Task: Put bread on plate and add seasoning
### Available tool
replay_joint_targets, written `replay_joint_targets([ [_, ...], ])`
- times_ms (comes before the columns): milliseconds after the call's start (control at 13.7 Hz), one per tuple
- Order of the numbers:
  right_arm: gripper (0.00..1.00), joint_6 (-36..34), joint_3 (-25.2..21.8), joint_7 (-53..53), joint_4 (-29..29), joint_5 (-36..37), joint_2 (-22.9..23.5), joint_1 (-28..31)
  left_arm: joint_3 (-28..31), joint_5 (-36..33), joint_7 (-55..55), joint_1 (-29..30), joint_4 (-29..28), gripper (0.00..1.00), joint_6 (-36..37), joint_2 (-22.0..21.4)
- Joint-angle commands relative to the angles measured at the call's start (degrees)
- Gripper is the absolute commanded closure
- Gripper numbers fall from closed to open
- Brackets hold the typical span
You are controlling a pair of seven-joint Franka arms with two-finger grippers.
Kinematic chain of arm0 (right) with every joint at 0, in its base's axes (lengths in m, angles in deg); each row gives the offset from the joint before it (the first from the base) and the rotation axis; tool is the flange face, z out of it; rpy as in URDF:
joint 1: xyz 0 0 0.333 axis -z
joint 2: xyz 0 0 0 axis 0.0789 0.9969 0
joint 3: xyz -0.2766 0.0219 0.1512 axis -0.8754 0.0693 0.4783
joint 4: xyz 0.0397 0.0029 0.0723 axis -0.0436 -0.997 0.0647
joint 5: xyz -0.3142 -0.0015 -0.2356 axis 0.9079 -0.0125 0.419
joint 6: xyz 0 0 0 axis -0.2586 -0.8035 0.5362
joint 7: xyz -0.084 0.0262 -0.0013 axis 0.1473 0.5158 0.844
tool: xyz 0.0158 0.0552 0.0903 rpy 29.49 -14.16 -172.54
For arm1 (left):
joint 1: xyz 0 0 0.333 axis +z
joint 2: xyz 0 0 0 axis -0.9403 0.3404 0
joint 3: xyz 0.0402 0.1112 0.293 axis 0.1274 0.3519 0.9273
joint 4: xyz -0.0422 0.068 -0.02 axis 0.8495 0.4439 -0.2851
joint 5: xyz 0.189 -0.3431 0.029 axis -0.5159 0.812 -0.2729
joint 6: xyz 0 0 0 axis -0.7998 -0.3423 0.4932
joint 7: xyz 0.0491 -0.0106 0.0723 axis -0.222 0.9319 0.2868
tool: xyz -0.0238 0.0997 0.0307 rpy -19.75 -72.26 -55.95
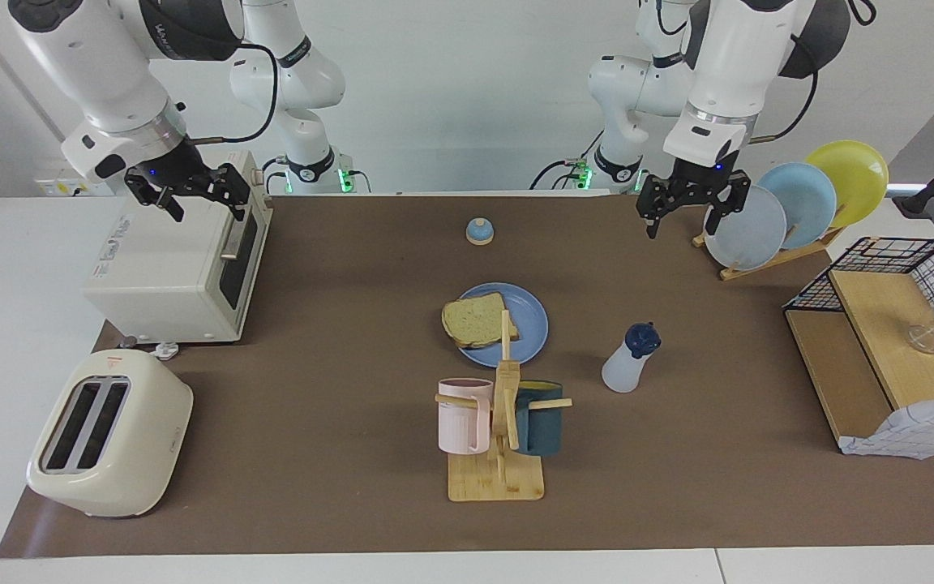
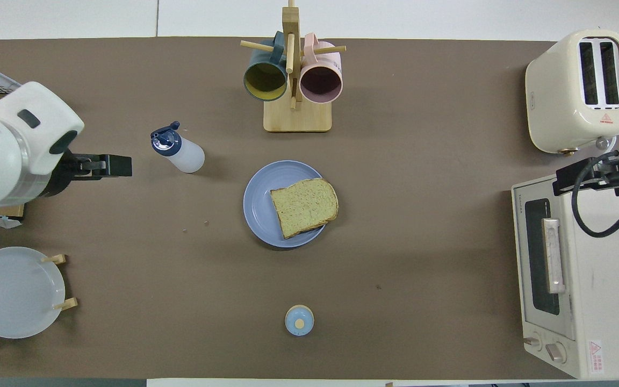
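— Where's the seasoning bottle [image 1: 627,362]?

— Upright on the mat beside the plate [image 1: 533,323], toward my left arm's end; the bread [image 1: 477,319] already lies on the plate. I'd guess light, slick, squeezable plastic, so I'd grip mid-body, below the cap.

— Grippers?

— Both spread wide, holding nothing: left gripper [image 1: 684,211] raised by the plate rack [image 1: 767,258], right gripper [image 1: 188,188] waiting over the toaster oven [image 1: 159,268].
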Motion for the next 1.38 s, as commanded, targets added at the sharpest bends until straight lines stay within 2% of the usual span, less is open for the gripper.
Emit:
replay_joint_targets([
  [0,0.00,-0.58,0.33,-0.98,0.43,-0.19,0.02,0.60,-0.27,1.86,0.39,4.36,6.46,0.00,4.68,3.82],
  [364,0.00,-0.58,0.33,-0.98,0.43,-0.28,0.02,0.69,-1.50,2.56,1.17,9.11,6.47,0.00,5.99,3.73],
  [655,0.00,-0.58,0.33,-0.98,0.43,-0.28,0.02,0.69,-10.09,3.27,6.71,18.25,4.11,0.00,7.41,3.21],
  [801,0.00,-0.58,0.33,-0.98,0.43,-0.28,0.02,0.60,-10.64,3.44,7.06,18.62,2.16,0.00,7.15,2.77],
  [1019,0.00,-0.58,0.33,-0.98,0.43,-0.28,0.02,0.60,-10.47,8.17,6.80,18.10,6.01,0.00,8.80,4.34],
  [1310,0.00,-0.58,0.33,-1.07,0.43,-0.28,0.02,0.60,-10.56,9.16,6.89,17.04,5.67,0.00,10.57,4.08],
])
